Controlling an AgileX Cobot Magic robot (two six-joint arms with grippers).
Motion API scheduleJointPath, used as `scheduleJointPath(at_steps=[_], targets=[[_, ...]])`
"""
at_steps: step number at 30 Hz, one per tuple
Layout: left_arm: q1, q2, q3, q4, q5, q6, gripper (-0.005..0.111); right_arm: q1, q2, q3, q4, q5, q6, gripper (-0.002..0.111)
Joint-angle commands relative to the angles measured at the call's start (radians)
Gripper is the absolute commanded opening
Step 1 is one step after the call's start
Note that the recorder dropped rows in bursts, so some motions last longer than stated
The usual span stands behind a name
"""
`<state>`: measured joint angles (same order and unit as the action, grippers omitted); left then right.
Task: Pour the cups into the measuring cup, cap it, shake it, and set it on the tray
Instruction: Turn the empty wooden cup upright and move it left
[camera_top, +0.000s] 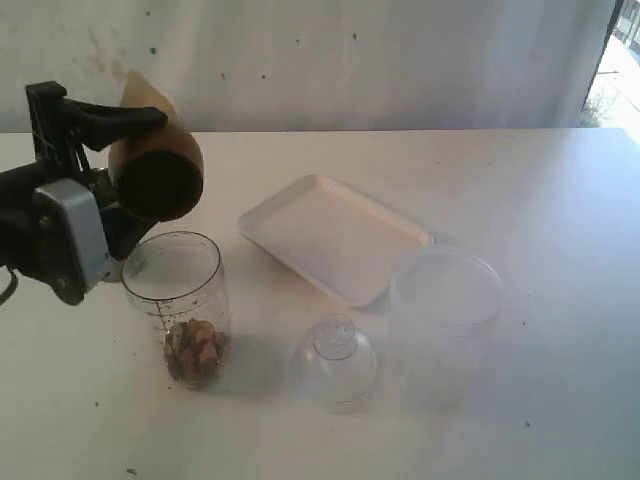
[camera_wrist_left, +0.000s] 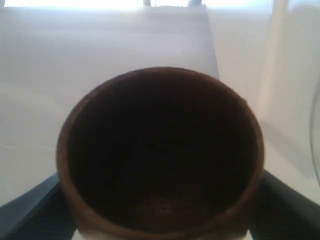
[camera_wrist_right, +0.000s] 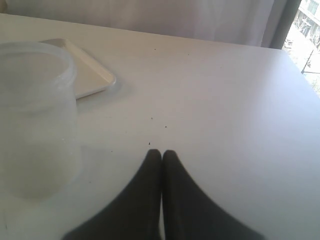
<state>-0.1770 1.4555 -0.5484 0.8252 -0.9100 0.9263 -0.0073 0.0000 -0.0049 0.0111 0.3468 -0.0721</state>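
The wooden cup (camera_wrist_left: 160, 150) is cut off at the left wrist view's edge

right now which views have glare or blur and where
Exterior view: daylight at the window blows out, the rest is evenly lit. Left wrist view: the wooden cup fills the frame, its inside too dark to read. Right wrist view: the shut pincer and the tub are soft.
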Motion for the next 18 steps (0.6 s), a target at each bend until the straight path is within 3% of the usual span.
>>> scheduleJointPath(at_steps=[1,4,6,14,18], targets=[[0.003,-0.001,0.000,-0.068,-0.103,-0.443,0.000,-0.003,0.000,0.005,-0.004,-0.003,-0.002,0.000],[0.003,-0.001,0.000,-0.148,-0.109,-0.707,0.000,-0.003,0.000,0.005,-0.004,-0.003,-0.002,0.000],[0.003,-0.001,0.000,-0.151,-0.107,-0.797,0.000,-0.003,0.000,0.005,-0.004,-0.003,-0.002,0.000],[0.003,-0.001,0.000,-0.151,-0.144,-0.796,0.000,-0.003,0.000,0.005,-0.004,-0.003,-0.002,0.000],[0.003,-0.001,0.000,-0.097,-0.145,-0.933,0.000,-0.003,0.000,0.005,-0.004,-0.003,-0.002,0.000]])
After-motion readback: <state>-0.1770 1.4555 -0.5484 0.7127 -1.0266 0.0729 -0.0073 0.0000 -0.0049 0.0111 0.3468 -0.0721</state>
